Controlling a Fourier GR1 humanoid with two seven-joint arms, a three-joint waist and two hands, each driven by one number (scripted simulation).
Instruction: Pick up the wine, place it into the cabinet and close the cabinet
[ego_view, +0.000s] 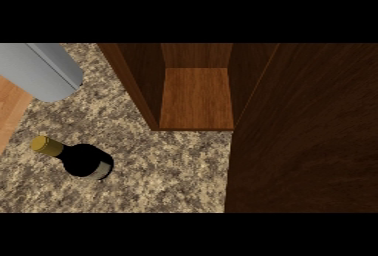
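The wine (83, 159) stands on the counter (170, 170) at lower left of the frame, gold cap toward upper left, well apart from the open cabinet (196, 97) at top centre. The door (310, 140) fills the right side. No hand shows, so finger state and the nearer arm cannot be judged; a grey cylinder (40, 70) at upper left is cut off.

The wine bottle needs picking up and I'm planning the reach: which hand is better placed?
Probably the left. The wine bottle stands on the counter at the view's left, and the open cabinet door blocks the right side. Neither hand is in view.
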